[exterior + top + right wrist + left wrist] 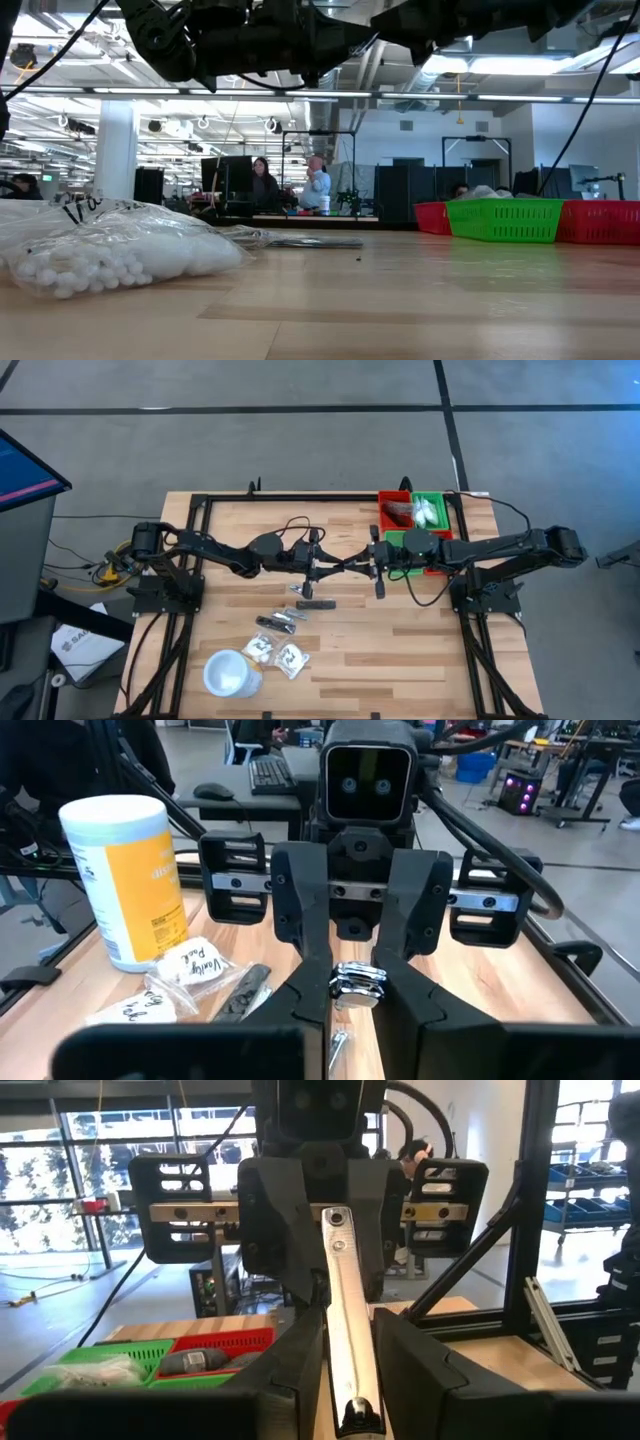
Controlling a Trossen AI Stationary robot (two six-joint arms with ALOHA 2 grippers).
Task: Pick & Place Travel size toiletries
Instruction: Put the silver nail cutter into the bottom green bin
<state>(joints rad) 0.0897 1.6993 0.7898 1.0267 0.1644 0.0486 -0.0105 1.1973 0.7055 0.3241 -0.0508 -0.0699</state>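
Observation:
A slim silvery metal toiletry (pixel 347 1310) hangs in the air above the table's middle, between my two grippers, which face each other tip to tip. My right gripper (pixel 357 1005) is shut on it. My left gripper (pixel 348 1342) is open, one finger on either side of the bar with a narrow dark gap to each. In the high view the bar (pixel 352 565) shows as a thin line between the left gripper (pixel 335 567) and the right gripper (pixel 370 567). Other toiletries lie on the boards below: dark tubes (pixel 315 601) (pixel 278 622) and clear sachets (pixel 262 650) (pixel 292 658). My right gripper pinches the silvery bar's end (pixel 358 982) between its two fingers. The fingers come level from the table's right side and lie along the bar. The bar is lifted clear of the table and reaches roughly level toward my left gripper.
A red bin (pixel 395 510) and a green bin (pixel 432 510) with items in them stand at the far right, just behind my right arm. A white round canister (pixel 228 672) stands at the near left. A black frame runs around the tabletop (pixel 420 650).

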